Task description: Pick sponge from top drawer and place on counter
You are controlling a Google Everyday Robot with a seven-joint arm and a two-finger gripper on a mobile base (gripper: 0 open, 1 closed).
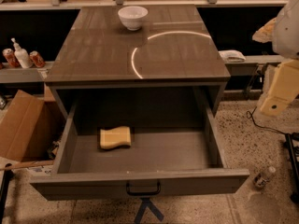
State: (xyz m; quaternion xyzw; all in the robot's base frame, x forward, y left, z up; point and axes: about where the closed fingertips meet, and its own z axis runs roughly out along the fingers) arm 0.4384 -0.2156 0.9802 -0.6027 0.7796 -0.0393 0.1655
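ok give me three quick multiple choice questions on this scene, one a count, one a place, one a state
1. How many round white bowls stand on the glossy grey-brown counter?
A one
B two
C three

2. Where does the small pale yellow wavy-sided sponge lie?
A in the bowl
B on the counter
C on the floor of the wide grey-brown top drawer, left of middle

3. What state is the top drawer in?
A shut
B pulled open
C lifted out onto the floor

Answers:
1 A, only one bowl shows, at the counter's far edge.
2 C, the sponge lies flat inside the drawer.
3 B, the drawer's inside is in plain view below the counter.

The gripper hangs at the right edge of the view, apart from the sponge.
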